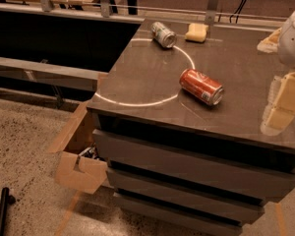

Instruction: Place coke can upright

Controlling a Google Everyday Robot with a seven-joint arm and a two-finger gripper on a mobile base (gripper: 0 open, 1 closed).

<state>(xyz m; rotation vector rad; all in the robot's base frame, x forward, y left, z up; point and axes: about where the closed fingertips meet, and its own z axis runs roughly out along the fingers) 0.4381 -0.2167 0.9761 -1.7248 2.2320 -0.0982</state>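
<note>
The coke can (pixel 201 86) is red with white lettering and silver ends. It lies on its side near the middle of the dark countertop (pixel 147 82), its silver end facing front right. My gripper (pixel 282 102) hangs at the right edge of the camera view, over the counter's right side, to the right of the can and apart from it. The white arm (pixel 292 33) rises above it.
A silver-grey can (pixel 163 34) lies on its side at the back of the counter, with a yellow sponge (pixel 196 32) beside it. The counter has drawers (pixel 187 166) in front. An open cardboard box (pixel 81 168) and a black object (pixel 2 210) are on the floor at left.
</note>
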